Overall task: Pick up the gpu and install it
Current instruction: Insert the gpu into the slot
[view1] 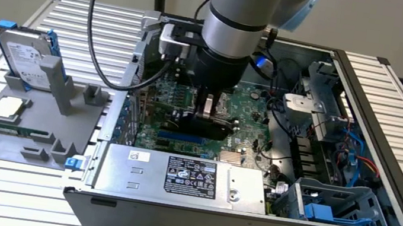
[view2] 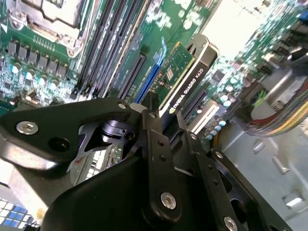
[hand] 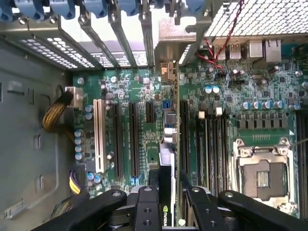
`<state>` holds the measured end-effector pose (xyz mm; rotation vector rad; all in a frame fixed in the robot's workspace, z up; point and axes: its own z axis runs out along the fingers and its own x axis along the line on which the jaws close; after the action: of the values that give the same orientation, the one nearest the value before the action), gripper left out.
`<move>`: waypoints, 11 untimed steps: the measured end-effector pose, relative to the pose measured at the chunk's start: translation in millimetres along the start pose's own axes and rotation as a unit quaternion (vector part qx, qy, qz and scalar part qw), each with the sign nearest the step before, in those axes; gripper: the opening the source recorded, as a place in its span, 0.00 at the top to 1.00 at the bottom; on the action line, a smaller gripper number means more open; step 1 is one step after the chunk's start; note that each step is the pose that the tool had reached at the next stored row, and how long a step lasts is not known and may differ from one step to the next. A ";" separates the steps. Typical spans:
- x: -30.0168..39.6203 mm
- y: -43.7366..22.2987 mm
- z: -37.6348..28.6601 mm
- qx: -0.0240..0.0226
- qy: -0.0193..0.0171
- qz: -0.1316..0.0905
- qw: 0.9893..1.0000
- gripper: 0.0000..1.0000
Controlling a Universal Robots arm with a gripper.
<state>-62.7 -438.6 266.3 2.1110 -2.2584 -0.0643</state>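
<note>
Green board and black shroud of the gpu (view2: 185,79) sit clamped edge-on in my pincer (view2: 163,126), closed on it, straight below me over the motherboard (hand: 144,125). Its long axis runs along the slots (hand: 132,139). Memory sockets (hand: 211,139) lie at 3 o'clock, the yellow cable bundle (hand: 55,115) at 9.

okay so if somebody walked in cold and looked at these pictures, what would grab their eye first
Most striking is the gripper, reaching down into the open computer case and shut on the gpu, which it holds edge-on just above the green motherboard and its slots. Next comes the grey parts holder at the exterior view's left, with a hard drive in a blue frame standing upright in it.
</note>
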 end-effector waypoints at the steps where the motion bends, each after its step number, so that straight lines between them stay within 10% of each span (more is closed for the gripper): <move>1: 0.1 2.4 1.6 0.000 0.000 0.000 1.000 1.00; 11: 1.5 9.3 7.6 0.000 0.000 0.000 1.000 1.00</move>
<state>-72.6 -439.5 259.3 2.1103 -2.2589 -0.0645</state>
